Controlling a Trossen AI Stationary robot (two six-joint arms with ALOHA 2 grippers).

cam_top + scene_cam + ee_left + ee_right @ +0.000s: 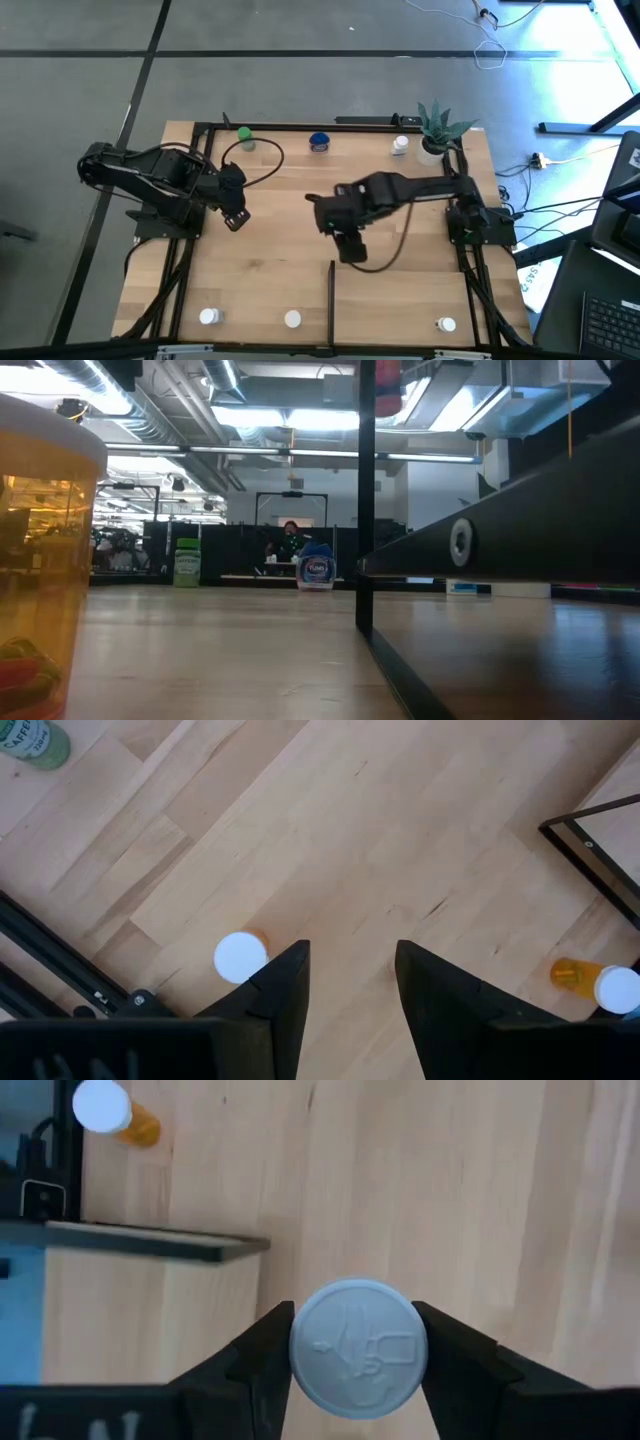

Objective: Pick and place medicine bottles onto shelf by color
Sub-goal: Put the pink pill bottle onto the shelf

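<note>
My right gripper hangs over the middle of the wooden shelf, just beyond the far end of the black divider bar, shut on a white-capped medicine bottle. My left gripper waits at the left, open, with bare wood between its fingers. Along the far rail stand a green bottle, a blue bottle and a white one. Three white-capped orange bottles stand near the front edge. My right gripper pinches the bottle's round white cap between its two fingers, on opposite sides of the rim. The fingers come from above, pointing down. The bottle is upright, cap up, its body hidden under the cap in the right wrist view; its orange-red lower part shows at the top edge of the low view.
A potted green plant stands at the far right corner. Black frame rails edge the wood, and cables loop over it near both arms. In the low view an orange bottle fills the left, close to the camera. A person shows far behind.
</note>
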